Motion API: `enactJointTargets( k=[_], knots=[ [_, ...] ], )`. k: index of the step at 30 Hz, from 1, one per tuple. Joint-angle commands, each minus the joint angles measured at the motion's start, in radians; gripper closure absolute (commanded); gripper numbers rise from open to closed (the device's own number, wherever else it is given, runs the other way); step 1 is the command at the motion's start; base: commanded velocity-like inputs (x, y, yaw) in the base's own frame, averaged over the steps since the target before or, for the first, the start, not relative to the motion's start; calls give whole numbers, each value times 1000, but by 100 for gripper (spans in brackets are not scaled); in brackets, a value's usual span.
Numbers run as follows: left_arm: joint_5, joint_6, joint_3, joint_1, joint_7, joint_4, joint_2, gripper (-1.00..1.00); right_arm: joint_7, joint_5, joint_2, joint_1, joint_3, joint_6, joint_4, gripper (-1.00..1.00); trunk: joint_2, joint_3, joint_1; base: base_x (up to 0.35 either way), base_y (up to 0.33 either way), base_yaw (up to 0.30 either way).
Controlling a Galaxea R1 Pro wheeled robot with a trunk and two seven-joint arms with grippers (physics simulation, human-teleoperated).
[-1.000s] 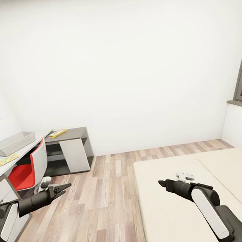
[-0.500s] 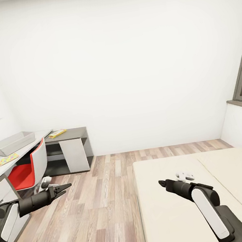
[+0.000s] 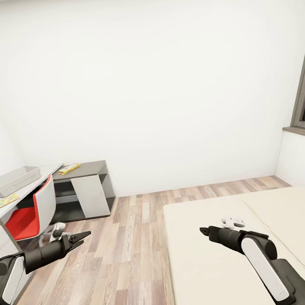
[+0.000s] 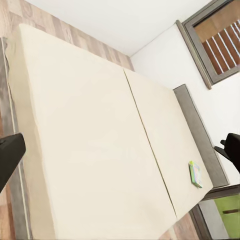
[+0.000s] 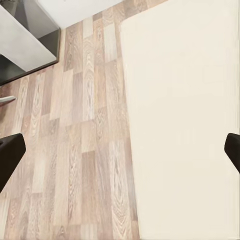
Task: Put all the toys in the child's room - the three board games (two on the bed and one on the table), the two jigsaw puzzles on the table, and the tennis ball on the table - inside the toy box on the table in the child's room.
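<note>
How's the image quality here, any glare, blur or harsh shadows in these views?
Head view: flat, even light, white wall nearly washed out, straight edges bowed toward the frame edges, faint shadows only. Left wrist view: bed soft and pale, a small game box near the headboard too blurred to read. Right wrist view: floor planks slightly smeared, no glare.

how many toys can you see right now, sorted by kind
board games: 2, the yellow board game on the table and the pale green board game on the bed
jigsaw puzzles: 1, the jigsaw puzzle on the table
total: 3
</note>
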Motion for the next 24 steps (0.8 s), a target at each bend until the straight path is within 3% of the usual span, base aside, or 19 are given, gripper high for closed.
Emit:
enactJointTargets(
  k=[1, 24],
  knots=[
    [1, 5, 1, 0, -2, 0, 0, -100, -10, -10, -1, 0, 2, 1, -1, -100, -1, -1, 0, 0, -254, 0],
    [1, 5, 1, 0, -2, -1, -1, -100, -12, -9, 0, 0, 4, 0, -2, -100, -1, -1, 0, 0, -262, 0]
  ],
)
